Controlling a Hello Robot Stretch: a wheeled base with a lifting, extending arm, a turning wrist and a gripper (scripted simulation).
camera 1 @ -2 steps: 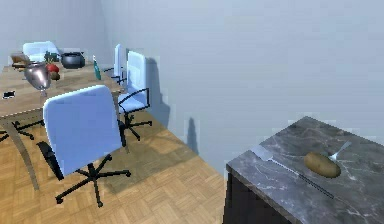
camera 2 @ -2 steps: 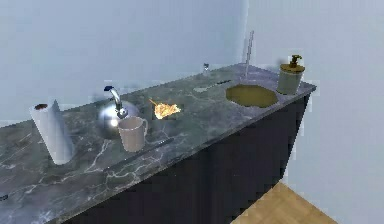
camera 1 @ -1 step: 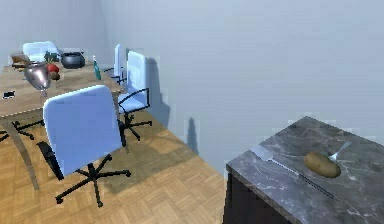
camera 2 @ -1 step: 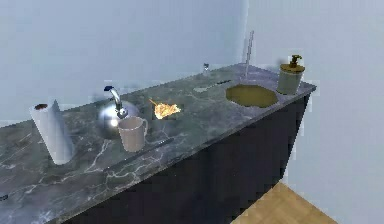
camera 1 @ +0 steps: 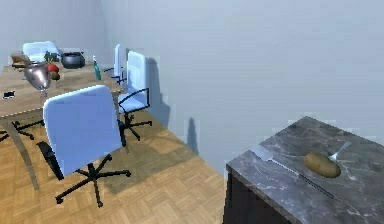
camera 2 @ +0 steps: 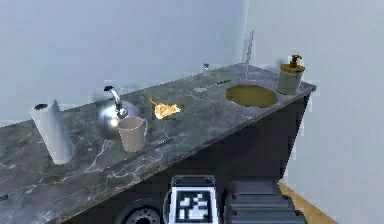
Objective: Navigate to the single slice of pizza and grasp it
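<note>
A small orange, wedge-shaped slice of pizza (camera 2: 165, 109) lies flat on the dark marble counter (camera 2: 90, 165) in the arm side view, right of a shiny kettle (camera 2: 113, 116) and behind a beige mug (camera 2: 132, 133). At that view's bottom edge a white square with black marks (camera 2: 195, 206) stands in front of the counter, and left of it is the gripper's dark body (camera 2: 146, 216). Its far end is not clear, so I cannot tell whether it holds anything.
The counter also carries a paper towel roll (camera 2: 52, 131), a sink (camera 2: 250, 95) with a tap and a soap bottle (camera 2: 292, 74). In the forward view a counter end (camera 1: 300, 190) holds a potato (camera 1: 321, 164). White office chairs (camera 1: 85, 130) stand around a cluttered table (camera 1: 30, 95).
</note>
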